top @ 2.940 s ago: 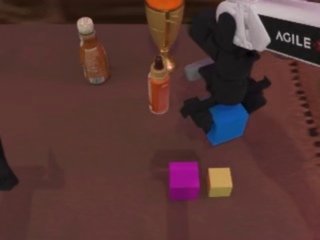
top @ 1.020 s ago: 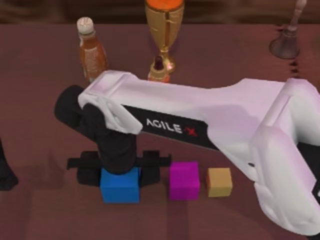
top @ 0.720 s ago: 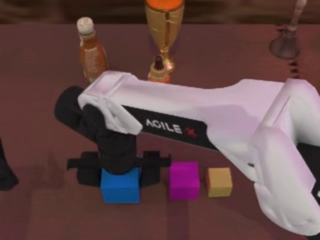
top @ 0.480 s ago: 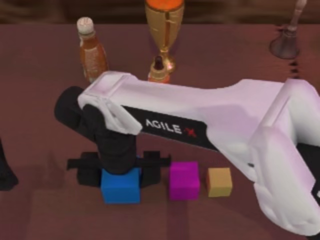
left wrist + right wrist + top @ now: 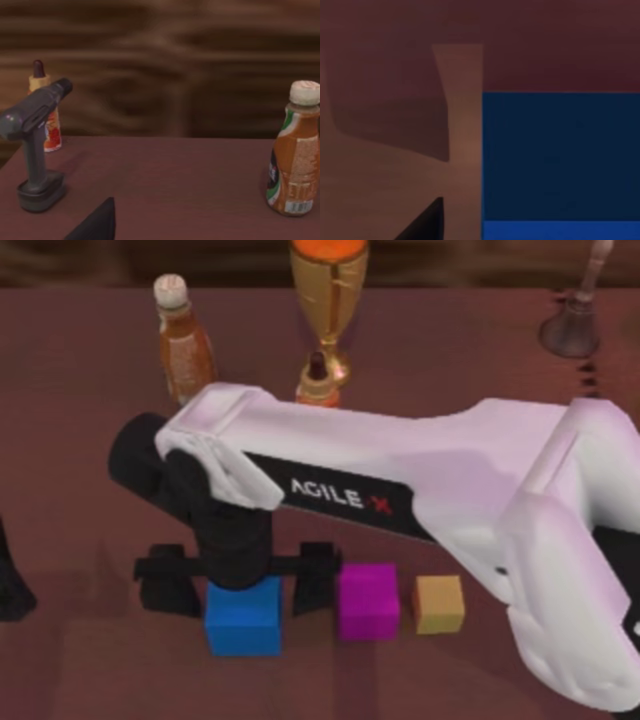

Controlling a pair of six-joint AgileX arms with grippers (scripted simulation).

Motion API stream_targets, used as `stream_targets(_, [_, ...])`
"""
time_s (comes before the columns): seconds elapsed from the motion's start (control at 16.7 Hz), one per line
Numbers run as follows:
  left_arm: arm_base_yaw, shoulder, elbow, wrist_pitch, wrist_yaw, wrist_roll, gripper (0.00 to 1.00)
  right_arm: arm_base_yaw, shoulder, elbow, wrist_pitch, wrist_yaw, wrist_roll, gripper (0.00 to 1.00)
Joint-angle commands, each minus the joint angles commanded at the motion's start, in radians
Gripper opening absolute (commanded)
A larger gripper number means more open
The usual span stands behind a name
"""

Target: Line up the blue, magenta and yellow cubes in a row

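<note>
The right gripper [image 5: 240, 585] stands spread wide, holding nothing, fingers clear of the blue cube [image 5: 243, 616] directly beneath. The magenta cube [image 5: 367, 601] sits just beyond its finger, the yellow cube [image 5: 439, 603] farther along.

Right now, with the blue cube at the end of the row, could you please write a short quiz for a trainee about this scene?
1. True or false: the right pincer is shut on the blue cube.
2. Which cube stands between the blue cube and the yellow cube? A) none B) the magenta cube C) a green cube
3. Fill in: behind the cubes, the tall cup-shaped thing is a gold ____.

Key: 1. False, its fingers stand apart at both sides of the cube. 2. B. 3. trophy.
</note>
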Motion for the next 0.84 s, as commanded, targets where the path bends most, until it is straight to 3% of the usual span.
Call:
stream_targets(0.36, [0.000,0.000,0.000,0.000,0.000,0.000,1.00,0.001,0.001,0.017,-0.017,0.000,-0.001,1.00])
stream_targets(0.84, [0.000,0.000,0.000,0.000,0.000,0.000,1.00,0.007,-0.020,0.240,-0.260,0.000,0.000,1.00])
